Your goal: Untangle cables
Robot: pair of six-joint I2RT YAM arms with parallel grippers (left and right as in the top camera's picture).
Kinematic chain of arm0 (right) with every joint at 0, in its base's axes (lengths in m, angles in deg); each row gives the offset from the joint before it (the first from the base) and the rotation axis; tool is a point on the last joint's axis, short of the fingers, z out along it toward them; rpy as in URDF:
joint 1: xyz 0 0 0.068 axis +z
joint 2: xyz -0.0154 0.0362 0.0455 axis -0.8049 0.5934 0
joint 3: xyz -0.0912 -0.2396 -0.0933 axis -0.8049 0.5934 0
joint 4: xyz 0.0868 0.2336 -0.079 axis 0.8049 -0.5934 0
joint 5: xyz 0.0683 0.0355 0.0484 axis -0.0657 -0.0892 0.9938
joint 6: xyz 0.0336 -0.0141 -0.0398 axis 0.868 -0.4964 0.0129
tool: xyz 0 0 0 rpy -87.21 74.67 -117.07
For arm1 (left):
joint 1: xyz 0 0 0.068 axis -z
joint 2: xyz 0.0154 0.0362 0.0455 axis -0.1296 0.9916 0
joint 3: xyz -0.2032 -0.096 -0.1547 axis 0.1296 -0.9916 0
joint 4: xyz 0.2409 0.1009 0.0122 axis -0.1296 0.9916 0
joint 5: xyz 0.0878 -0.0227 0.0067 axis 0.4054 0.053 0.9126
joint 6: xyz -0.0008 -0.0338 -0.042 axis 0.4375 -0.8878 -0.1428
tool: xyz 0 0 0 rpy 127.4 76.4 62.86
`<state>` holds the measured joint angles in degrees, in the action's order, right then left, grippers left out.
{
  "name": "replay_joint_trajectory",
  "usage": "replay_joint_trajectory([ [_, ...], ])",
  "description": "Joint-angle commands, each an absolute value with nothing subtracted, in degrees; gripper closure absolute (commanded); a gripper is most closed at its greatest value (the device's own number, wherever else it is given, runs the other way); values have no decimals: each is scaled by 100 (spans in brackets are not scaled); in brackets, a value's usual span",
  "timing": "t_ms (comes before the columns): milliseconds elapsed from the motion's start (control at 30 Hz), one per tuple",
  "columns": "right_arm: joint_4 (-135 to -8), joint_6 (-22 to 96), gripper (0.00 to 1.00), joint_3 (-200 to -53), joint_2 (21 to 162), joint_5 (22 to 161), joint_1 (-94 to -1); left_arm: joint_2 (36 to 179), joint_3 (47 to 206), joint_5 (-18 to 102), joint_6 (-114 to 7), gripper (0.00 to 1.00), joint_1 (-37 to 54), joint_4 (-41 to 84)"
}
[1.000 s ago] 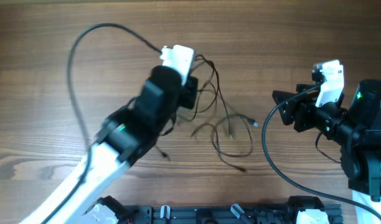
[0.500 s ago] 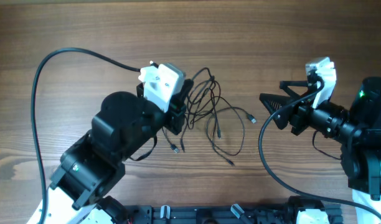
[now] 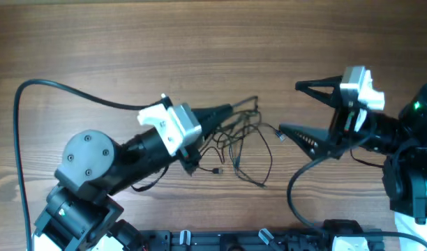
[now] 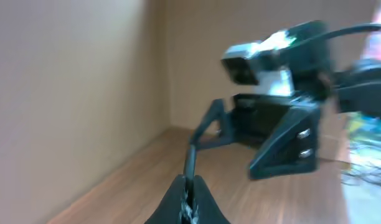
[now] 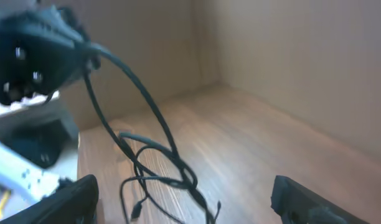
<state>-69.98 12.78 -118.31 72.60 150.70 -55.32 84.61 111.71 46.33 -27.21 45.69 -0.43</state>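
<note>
The cables (image 3: 245, 139) are thin black cords in a loose tangle at the table's middle, with small plug ends (image 3: 282, 135) at the edges. My left gripper (image 3: 227, 109) points right and is shut on one cord, holding it off the wood. In the left wrist view the gripper (image 4: 189, 186) pinches that cord (image 4: 190, 163). My right gripper (image 3: 297, 110) is open wide, facing the tangle from the right, apart from it. In the right wrist view the raised cords (image 5: 159, 155) hang between its spread fingers (image 5: 75, 196).
The left arm's thick black cable (image 3: 60, 94) arcs over the left of the wooden table (image 3: 199, 42). The right arm's thick cable (image 3: 297, 188) loops near the front right. A black rail (image 3: 220, 240) runs along the front edge.
The left arm has swung down and left, its gripper now pointing right and drawing the cords up. The right gripper has opened wider and come closer to the tangle.
</note>
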Motion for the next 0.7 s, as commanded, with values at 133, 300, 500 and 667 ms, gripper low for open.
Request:
replay_joint_trajectory([
  [133,-6904,280,5,-11805,7260,15927,-5549,8804,11175,3036,-2640,96,4584,-640],
  [300,-6909,83,16,-11805,7260,16834,-5549,9274,11175,2557,-3121,96,4584,-1407],
  [500,-6911,92,96,-11805,7260,16825,-5549,9565,11175,2511,-3309,96,4595,-1600],
  [667,-6821,1587,96,-11805,7260,15354,-5551,9565,11175,3339,-3683,60,4588,-1521],
])
